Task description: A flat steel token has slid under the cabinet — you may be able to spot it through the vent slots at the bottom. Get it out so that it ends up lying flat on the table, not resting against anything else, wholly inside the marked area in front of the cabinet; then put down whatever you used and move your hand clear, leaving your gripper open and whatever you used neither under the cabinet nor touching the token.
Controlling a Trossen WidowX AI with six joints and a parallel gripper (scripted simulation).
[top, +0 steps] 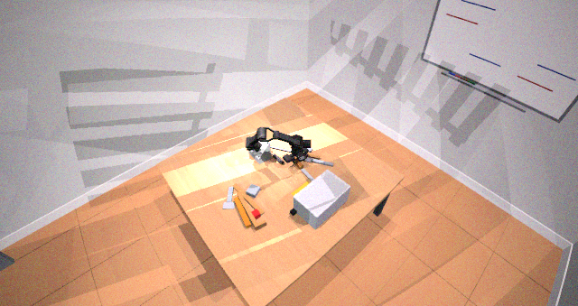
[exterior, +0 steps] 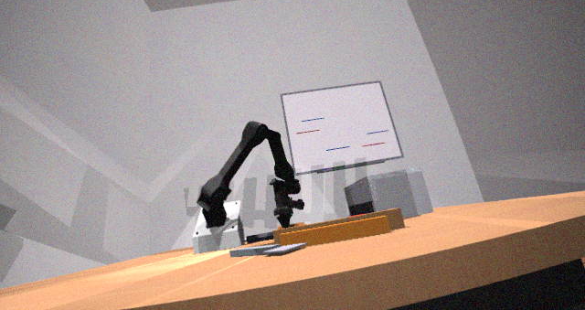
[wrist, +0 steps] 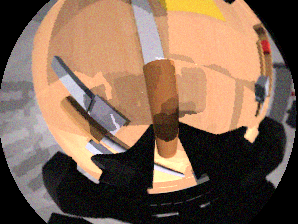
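My gripper (top: 298, 158) (exterior: 283, 219) (wrist: 162, 124) is down at the table top near the robot's base, shut on the brown handle (wrist: 161, 99) of a long tool. The tool's grey shaft (wrist: 148, 26) (top: 307, 174) points towards the yellow marked area (top: 299, 189). The marked area lies in front of the grey cabinet (top: 321, 198) (exterior: 388, 193). The steel token is not visible in any view.
Other grey tools (top: 321, 162) (wrist: 83, 92) lie beside my gripper. Long orange bars (top: 244, 212) (exterior: 338, 229), a red cube (top: 256, 214), a small grey block (top: 253, 190) and a flat grey piece (top: 229, 199) (exterior: 267, 250) lie left of the cabinet on the table (top: 280, 252).
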